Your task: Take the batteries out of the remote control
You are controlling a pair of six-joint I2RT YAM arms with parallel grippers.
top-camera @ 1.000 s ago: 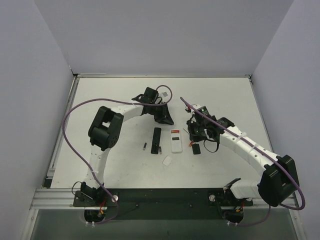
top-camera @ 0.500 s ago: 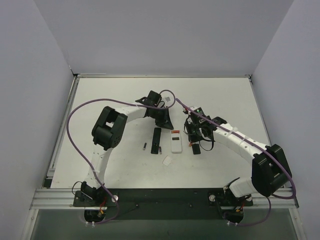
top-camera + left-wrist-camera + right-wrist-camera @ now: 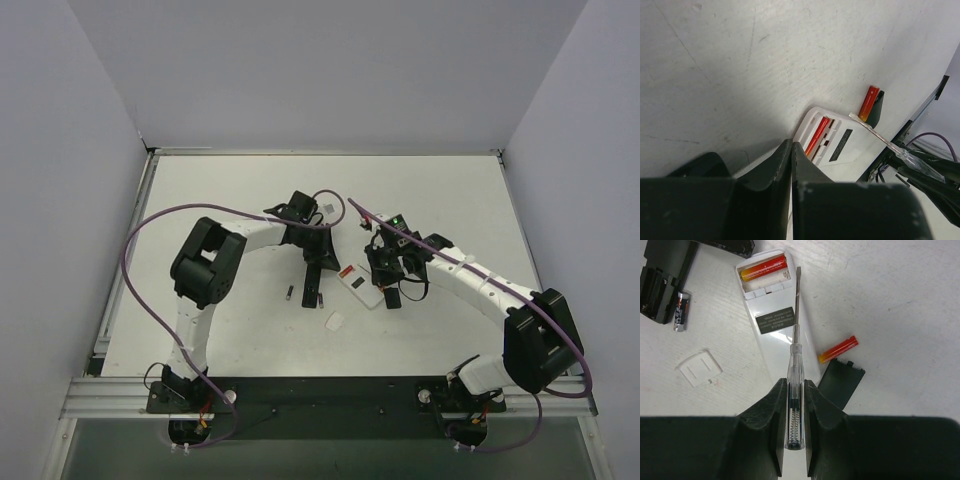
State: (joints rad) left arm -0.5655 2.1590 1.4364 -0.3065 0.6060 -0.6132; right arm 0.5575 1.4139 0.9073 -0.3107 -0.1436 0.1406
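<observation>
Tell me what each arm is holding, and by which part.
Right fingers clamp the slim clear-handled metal screwdriver by its handle. The left fingers are shut on nothing.

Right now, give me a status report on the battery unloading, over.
Left hand shut, empty, at white remote end. Right hand shut on screwdriver, tip at open battery bay. One red battery in bay, second red battery out on table. Nothing else over bay.

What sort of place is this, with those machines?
Probably a robot test lab: a left arm and a right arm bolted to a white table, plain walls boxing it in, and a small job laid out, an opened white remote and a screwdriver.
</observation>
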